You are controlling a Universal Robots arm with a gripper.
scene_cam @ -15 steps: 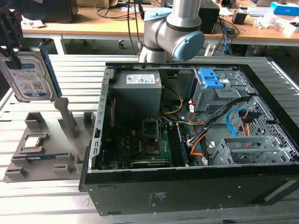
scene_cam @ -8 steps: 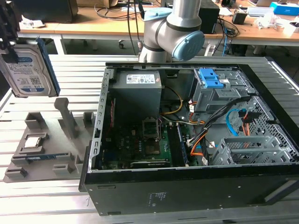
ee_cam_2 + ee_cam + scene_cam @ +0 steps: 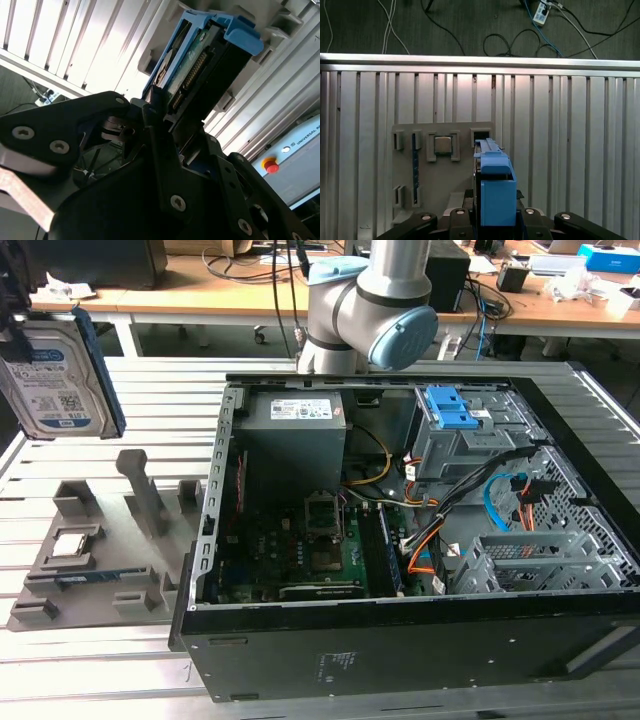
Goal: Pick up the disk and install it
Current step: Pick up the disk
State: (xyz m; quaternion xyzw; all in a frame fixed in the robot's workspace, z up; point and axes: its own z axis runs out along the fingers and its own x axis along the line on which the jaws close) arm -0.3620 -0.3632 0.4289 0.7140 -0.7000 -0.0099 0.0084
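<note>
Disk [image 3: 58, 375] at upper left of the exterior view, raised on edge above the grey fixture tray [image 3: 105, 565]. Hand [image 3: 180, 125] closed on it, black fingers [image 3: 157, 145] clamped near the connector end. Probably rigid, dense for its size, smooth-faced and sensitive to shock. Best taken across the flat faces or blue rails [image 3: 495, 187], away from exposed circuit board and connector pins. Beneath, slatted aluminium desk [image 3: 90, 685]. At centre and right, open computer case [image 3: 400, 665] with grey cage and blue latch [image 3: 450, 415]. Beyond, further desks strewn with cables; dark floor with loose leads in the first wrist view.
</note>
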